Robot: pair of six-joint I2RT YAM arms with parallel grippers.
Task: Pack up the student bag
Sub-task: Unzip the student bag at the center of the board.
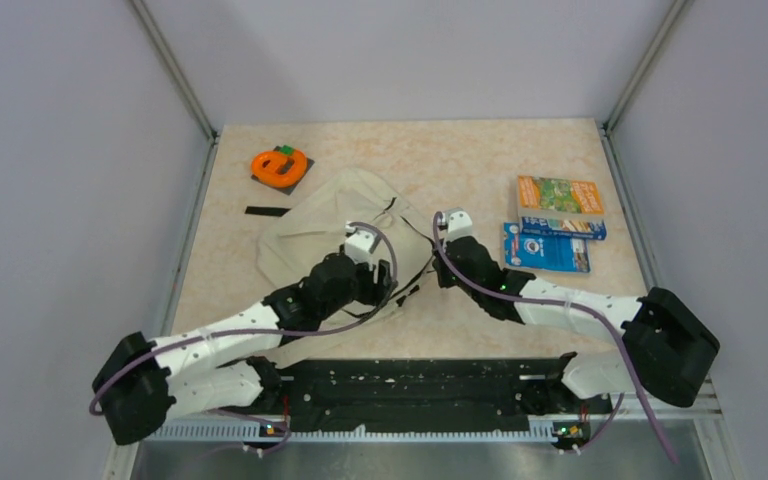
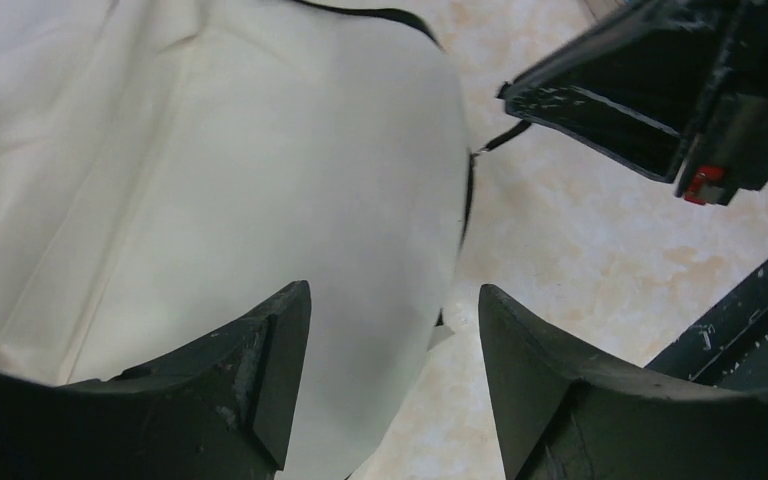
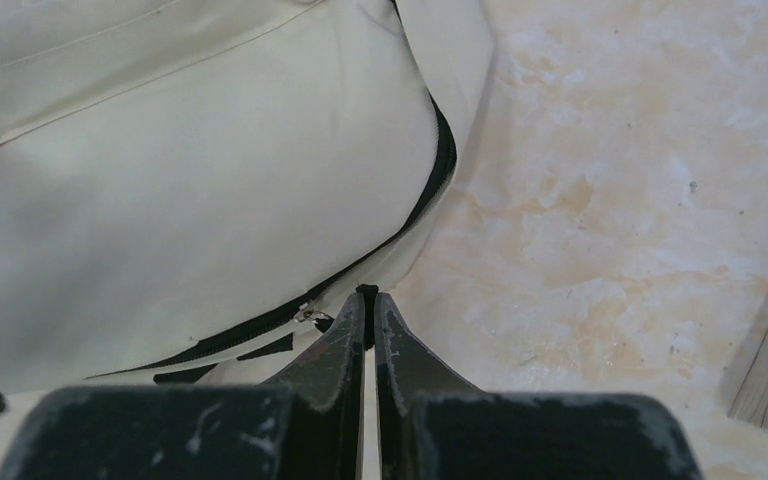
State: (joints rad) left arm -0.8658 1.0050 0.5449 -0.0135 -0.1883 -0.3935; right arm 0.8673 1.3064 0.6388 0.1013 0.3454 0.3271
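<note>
1. Orange booklet (image 1: 560, 195), well to the right of the right hand (image 1: 441, 222): printed cover, lettering too small to read.
2. Blue booklet (image 1: 547, 250), nearer that hand: print likewise illegible.
3. No other readable text.

The student bag (image 1: 325, 225) lay mid-bench (image 1: 460, 160). Far and left of it sat a ring-shaped object (image 1: 279, 165), with a flat strip (image 1: 265, 211) just nearer. Booklets (image 1: 558, 195) lay to the right, well apart from the bag.

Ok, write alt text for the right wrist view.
The right gripper, jaws shut, has its tips at the black zipper trim on the edge of the cream student bag. Marbled table fills most of the right side.
</note>
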